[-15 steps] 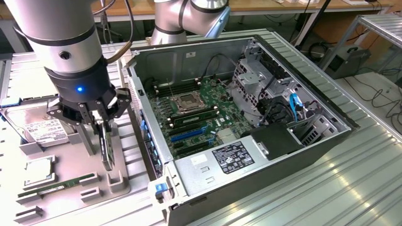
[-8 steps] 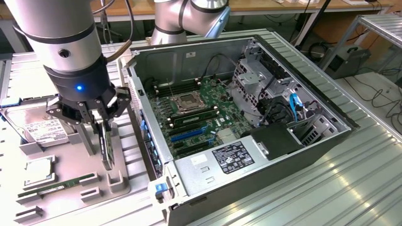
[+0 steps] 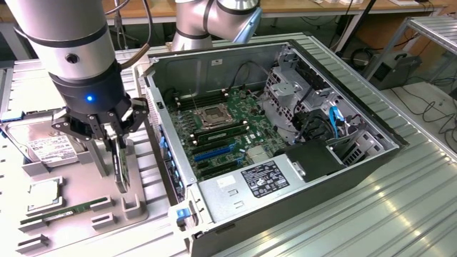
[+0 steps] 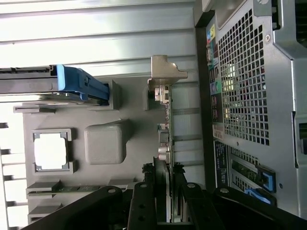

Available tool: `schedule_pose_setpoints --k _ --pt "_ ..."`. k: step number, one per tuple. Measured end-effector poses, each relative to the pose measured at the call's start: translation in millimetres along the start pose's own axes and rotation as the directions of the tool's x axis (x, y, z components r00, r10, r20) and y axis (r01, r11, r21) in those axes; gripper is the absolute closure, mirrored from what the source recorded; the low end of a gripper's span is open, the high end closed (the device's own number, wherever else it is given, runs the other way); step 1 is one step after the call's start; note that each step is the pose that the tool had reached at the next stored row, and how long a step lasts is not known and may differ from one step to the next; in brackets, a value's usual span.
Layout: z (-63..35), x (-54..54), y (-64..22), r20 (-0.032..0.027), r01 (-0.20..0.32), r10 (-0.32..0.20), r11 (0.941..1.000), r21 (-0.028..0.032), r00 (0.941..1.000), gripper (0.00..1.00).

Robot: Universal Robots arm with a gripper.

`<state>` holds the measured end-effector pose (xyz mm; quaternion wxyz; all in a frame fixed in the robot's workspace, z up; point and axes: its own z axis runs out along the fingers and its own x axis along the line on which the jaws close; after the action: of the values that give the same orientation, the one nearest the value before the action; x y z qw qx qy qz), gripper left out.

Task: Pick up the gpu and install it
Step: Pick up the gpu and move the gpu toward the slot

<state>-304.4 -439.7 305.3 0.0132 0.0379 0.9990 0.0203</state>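
The gpu (image 3: 123,174) hangs on edge above the tray (image 3: 140,208), long axis alongside the case (image 3: 343,179), end effector (image 3: 111,154) pinching it.

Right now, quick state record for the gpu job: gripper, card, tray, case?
gripper: closed on the gpu's top edge
gpu: held on edge above the tray, not yet in the case
tray: holds hard drive, cpu, memory stick
case: open, on the exterior view's right of the tray
blue slots: empty
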Motion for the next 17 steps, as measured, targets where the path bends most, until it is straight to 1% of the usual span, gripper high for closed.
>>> schedule_pose_setpoints --k 17 --pt "-4.8 -0.1 0.3 -0.0001 0.000 0.000 1.0000 0.0001 1.0000 0.73"
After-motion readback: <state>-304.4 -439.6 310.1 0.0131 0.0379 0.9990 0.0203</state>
